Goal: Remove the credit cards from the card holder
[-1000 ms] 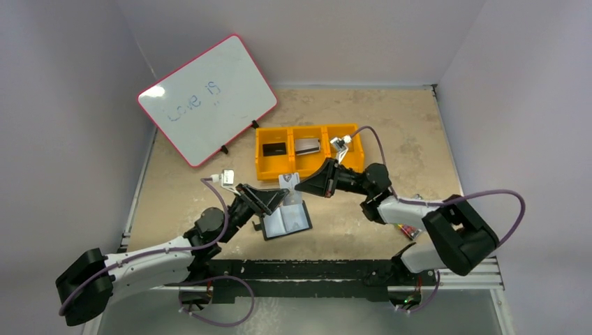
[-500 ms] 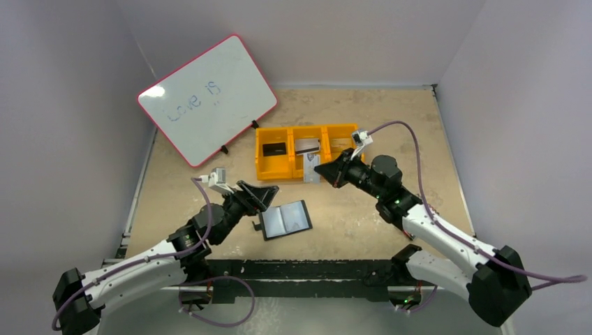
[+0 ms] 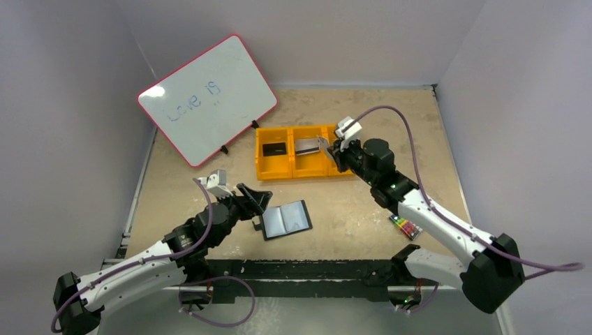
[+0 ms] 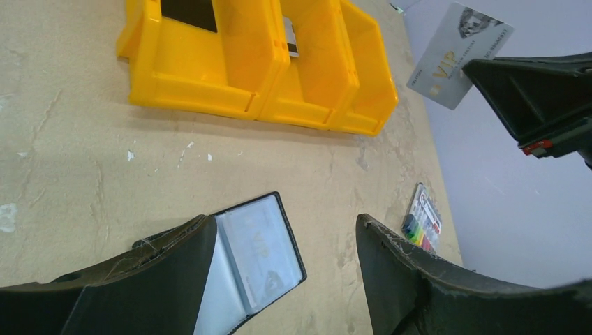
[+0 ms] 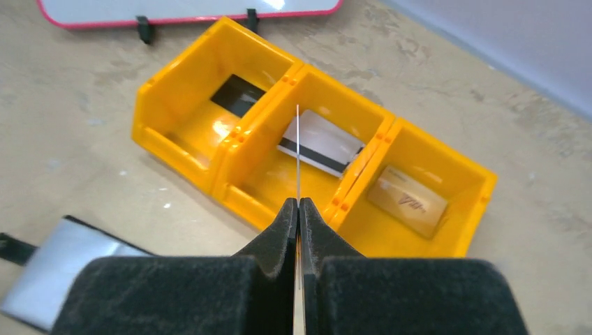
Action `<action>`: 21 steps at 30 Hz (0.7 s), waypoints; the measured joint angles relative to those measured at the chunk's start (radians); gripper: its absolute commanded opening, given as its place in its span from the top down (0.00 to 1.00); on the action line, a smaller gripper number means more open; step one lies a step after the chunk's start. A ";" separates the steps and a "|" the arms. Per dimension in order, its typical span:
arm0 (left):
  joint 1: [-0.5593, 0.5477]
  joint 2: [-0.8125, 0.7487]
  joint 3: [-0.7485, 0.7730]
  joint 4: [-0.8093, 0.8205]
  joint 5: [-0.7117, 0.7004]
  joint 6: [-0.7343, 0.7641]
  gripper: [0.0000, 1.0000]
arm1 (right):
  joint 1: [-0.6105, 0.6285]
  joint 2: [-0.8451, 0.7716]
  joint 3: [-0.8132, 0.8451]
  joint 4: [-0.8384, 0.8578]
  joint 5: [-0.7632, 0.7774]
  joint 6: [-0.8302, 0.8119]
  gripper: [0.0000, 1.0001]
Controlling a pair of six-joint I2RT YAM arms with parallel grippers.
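The black card holder [image 3: 286,220] lies open on the table, its clear sleeves up; a pale credit card [image 4: 262,244] shows inside one sleeve. My left gripper [image 3: 262,208] is open just left of the card holder [image 4: 255,258], one finger [image 4: 160,279] over its left half. The right gripper [image 3: 331,149] is shut on a pale grey credit card [image 4: 457,56], held upright over the orange tray [image 3: 293,173]. That card [image 5: 298,153] appears edge-on in the right wrist view. The tray holds a black card [image 5: 241,95], a silvery-grey card [image 5: 321,143] and a tan card [image 5: 407,199], one per compartment.
A pink-framed whiteboard [image 3: 206,98] leans at the back left, close behind the tray. A pack of coloured markers [image 3: 406,227] lies on the table at the right, under the right arm. Grey walls close in three sides.
The right arm has carried its card from just above the card holder back to over the tray. The left gripper has opened and drawn back a little to the left.
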 measured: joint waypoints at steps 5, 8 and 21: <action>0.000 0.000 0.047 -0.055 -0.026 0.020 0.27 | 0.000 0.178 0.127 -0.051 0.013 -0.175 1.00; 0.000 -0.006 0.064 -0.085 -0.045 0.034 0.27 | 0.006 0.279 0.177 -0.074 0.015 -0.252 1.00; 0.000 -0.027 0.129 -0.214 -0.128 0.057 0.26 | 0.060 0.537 0.287 -0.032 0.099 -0.536 1.00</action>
